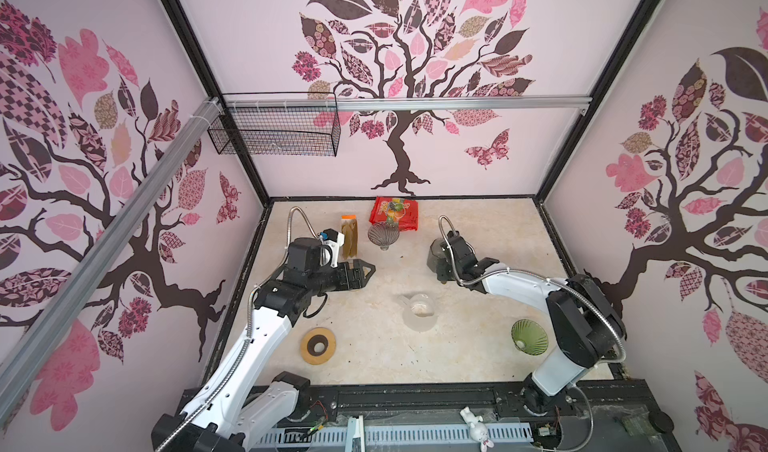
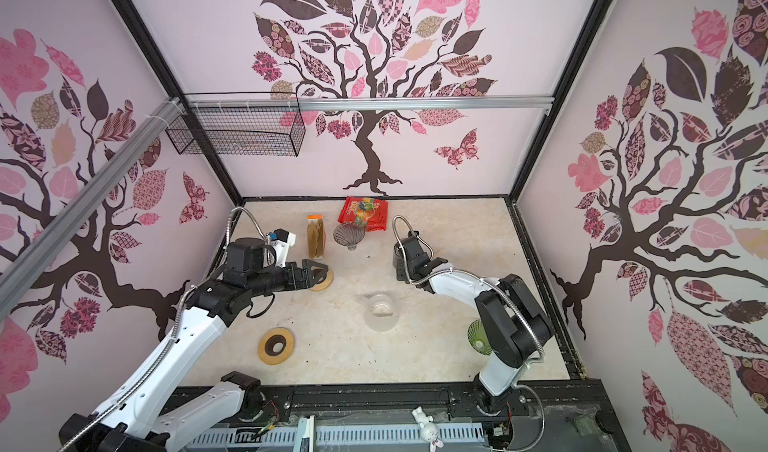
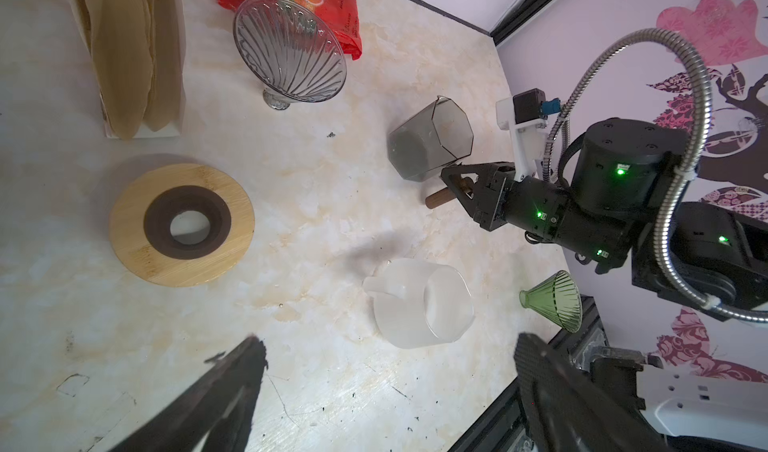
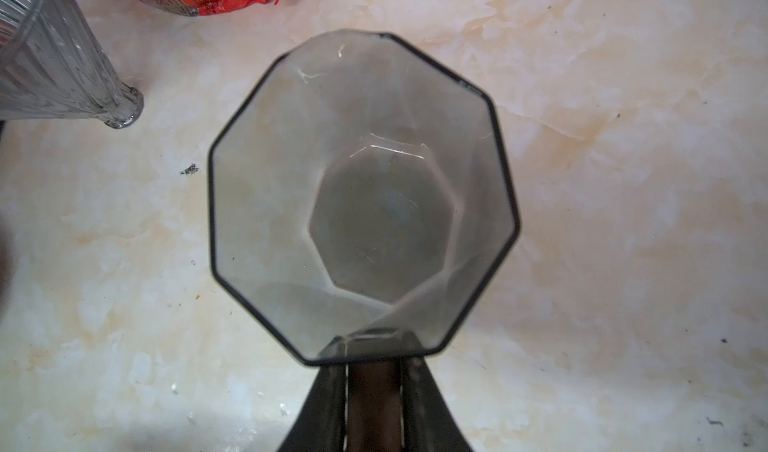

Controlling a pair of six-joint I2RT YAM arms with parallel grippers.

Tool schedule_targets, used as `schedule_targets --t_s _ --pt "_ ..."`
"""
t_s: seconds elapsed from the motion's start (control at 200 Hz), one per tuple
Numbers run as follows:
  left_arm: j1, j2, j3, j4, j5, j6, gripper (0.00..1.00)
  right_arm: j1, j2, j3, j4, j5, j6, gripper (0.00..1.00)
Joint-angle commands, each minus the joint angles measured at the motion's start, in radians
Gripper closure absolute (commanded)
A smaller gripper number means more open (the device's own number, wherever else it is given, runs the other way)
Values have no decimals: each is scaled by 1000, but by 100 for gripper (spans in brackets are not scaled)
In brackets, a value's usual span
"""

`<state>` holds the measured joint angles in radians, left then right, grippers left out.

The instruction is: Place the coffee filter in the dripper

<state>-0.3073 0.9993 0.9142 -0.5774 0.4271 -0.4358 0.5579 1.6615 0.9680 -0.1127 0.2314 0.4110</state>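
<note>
Left end effector (image 1: 365, 270): jaws are set wide apart, nothing is held, and it is poised over the surface (image 1: 478, 229). Right end effector (image 4: 374, 404): it is clamped on the wooden handle (image 3: 437, 199) of a smoky octagonal glass jug (image 4: 365, 196). The brown paper coffee filters (image 3: 124, 55) are found standing packed in a white holder (image 3: 179, 96), just beside the grey ribbed glass dripper (image 3: 291, 51). The filters are judged light, limp and easily creased. One exposed rim edge should be pinched gently, since neighbouring filters may be dragged along.

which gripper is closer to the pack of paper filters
Left. The left gripper is open just in front of the filter pack; the right gripper is farther off to its right, shut on the grey jug's handle.
</note>
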Motion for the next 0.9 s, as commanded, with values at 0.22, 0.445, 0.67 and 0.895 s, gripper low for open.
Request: schedule_targets --t_s 0.22,0.445,0.67,0.895 --pt "5 -5 -28 13 -27 -3 3 4 -72 -8 -13 -5 -9 71" --pt "5 9 -27 13 -31 -3 3 4 -81 -2 -14 -12 -9 62" --pt "7 17 -31 14 -58 -15 3 5 -138 -1 -41 2 1 43" --pt "7 28 -50 21 -135 -69 3 4 -238 -7 -81 -13 10 31"
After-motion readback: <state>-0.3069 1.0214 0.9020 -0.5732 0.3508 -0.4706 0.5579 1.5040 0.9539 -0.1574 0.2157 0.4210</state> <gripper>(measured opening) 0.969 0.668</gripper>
